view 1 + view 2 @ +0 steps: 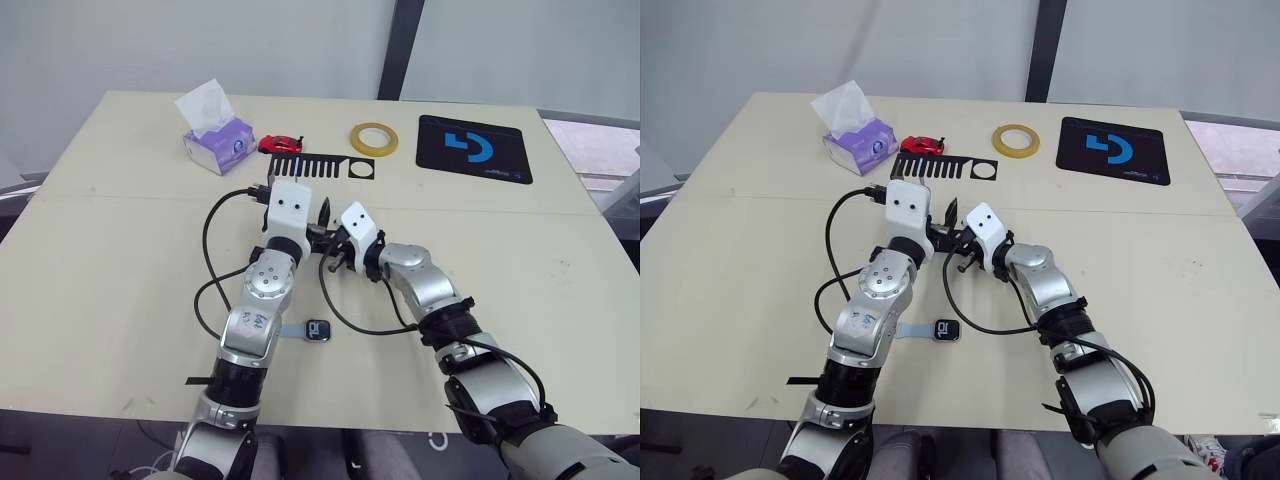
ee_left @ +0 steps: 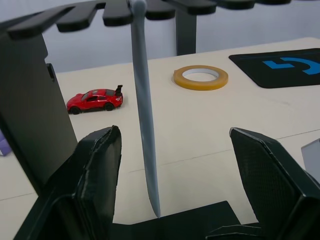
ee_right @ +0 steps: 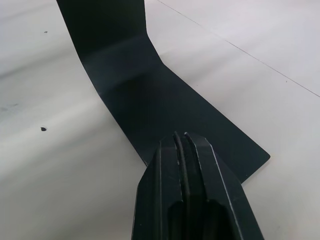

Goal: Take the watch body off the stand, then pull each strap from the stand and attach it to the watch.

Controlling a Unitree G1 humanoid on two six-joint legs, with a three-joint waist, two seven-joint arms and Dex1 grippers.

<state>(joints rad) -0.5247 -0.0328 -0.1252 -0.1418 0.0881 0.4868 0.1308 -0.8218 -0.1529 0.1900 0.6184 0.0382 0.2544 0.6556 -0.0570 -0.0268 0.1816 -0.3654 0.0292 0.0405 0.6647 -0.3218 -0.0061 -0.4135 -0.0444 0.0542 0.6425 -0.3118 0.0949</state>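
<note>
The stand (image 1: 318,166) rises mid-worktop (image 1: 120,250), its comb bar toward the far side. One pale strap (image 2: 144,107) hangs from the comb, and the left end effector (image 2: 175,175) sits just in front of it, fingers spread wide on either side without touching. The right end effector (image 3: 184,150) has its fingers pressed together over the stand's flat foot. The watch body (image 1: 318,330) lies on the near worktop with the other strap (image 1: 294,331) at its left side, beside the left arm.
</note>
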